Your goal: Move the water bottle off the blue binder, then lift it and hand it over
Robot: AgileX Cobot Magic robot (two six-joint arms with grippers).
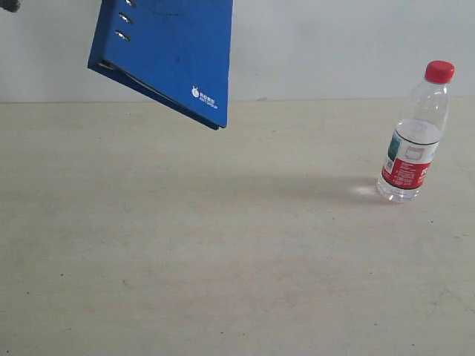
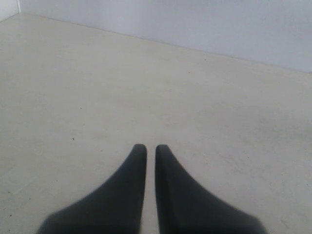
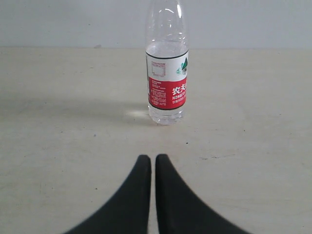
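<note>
The water bottle [image 1: 412, 148] stands upright on the table at the right, with a red cap and a red-and-white label. The blue binder [image 1: 167, 52] hangs tilted in the air at the upper left, white logo near its lower corner. Its top runs out of the frame, and what holds it is out of view. In the right wrist view the water bottle [image 3: 167, 83] stands a short way ahead of my right gripper [image 3: 152, 157], which is shut and empty. My left gripper [image 2: 146, 146] is shut with nothing in it, over bare table. Neither gripper shows in the exterior view.
The pale beige table [image 1: 223, 259] runs back to a white wall [image 1: 334, 44]. A faint shadow lies on the table left of the bottle. A small dark object [image 1: 7, 5] shows at the top left corner.
</note>
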